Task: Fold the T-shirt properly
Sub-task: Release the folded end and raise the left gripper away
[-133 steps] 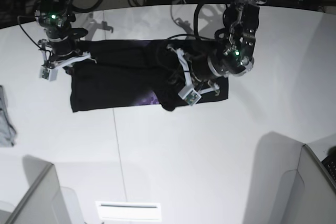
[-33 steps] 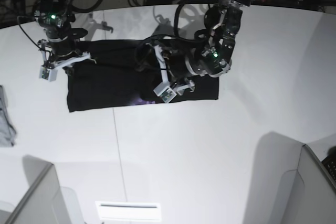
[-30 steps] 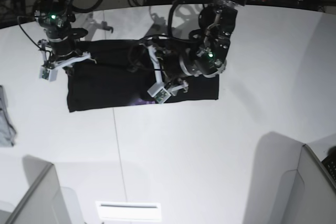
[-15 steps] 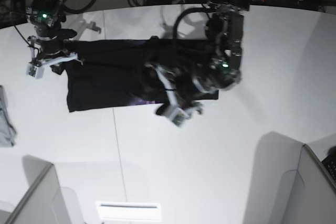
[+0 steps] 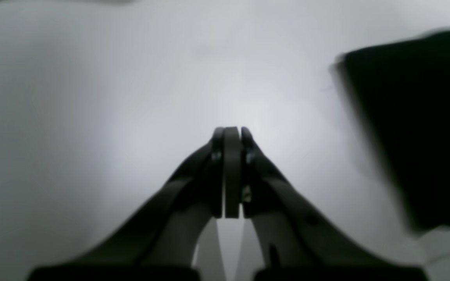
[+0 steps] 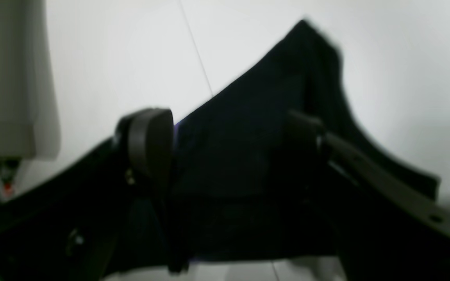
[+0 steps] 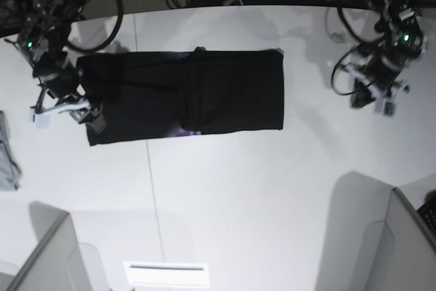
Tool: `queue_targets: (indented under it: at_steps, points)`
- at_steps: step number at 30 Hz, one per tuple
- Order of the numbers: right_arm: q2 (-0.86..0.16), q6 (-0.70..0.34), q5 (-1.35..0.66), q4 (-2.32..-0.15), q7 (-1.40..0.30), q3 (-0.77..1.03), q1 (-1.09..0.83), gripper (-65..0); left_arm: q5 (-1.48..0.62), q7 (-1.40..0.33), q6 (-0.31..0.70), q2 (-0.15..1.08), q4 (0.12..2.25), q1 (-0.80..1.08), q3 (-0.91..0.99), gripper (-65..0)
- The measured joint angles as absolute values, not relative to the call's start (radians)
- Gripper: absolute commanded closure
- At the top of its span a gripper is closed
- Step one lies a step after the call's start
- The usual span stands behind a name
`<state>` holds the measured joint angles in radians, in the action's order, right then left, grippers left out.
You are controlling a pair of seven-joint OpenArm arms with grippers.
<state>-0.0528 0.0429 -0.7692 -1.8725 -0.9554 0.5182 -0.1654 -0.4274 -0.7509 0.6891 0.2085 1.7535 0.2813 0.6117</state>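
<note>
On the white table [image 7: 225, 189] the black T-shirt [image 7: 184, 97] lies as a long folded band. Well clear of the shirt's far end, the left gripper [image 5: 227, 134] is clenched on nothing. At the shirt's other end, the right gripper [image 6: 229, 132] stands with jaws spread over the cloth, gripping nothing.

White table [image 7: 259, 195] with black T-shirt [image 7: 231, 93] folded into a long band, grey cloth [image 7: 7, 158] at its edge.

White table [image 7: 238, 189] with a thin seam, grey cloth piece [image 7: 7, 155] at its left edge.

No text, label, brand, number or sign can be read anywhere in these views.
</note>
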Motion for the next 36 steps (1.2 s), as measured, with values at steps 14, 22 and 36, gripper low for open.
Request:
queue_targets:
  at_steps: [14, 22, 36]
  points:
    - [-0.219, -0.102, -0.827, -1.592, -1.282, 0.539, 0.022, -48.5, -0.427, -0.429, 0.689, 0.204, 1.654, 0.498, 0.52, 0.0]
    - [-0.282, -0.185, -0.86, -1.485, -1.215, 0.533, 0.014, -48.6, -0.426, -0.43, 0.689, 0.204, 1.655, 0.501, 0.523, 0.0]
    - [-0.293, -0.275, -0.767, -1.385, -1.123, 0.438, 0.01, -48.3, -0.426, -0.43, 0.689, 0.186, 1.684, 0.493, 0.447, 0.0]
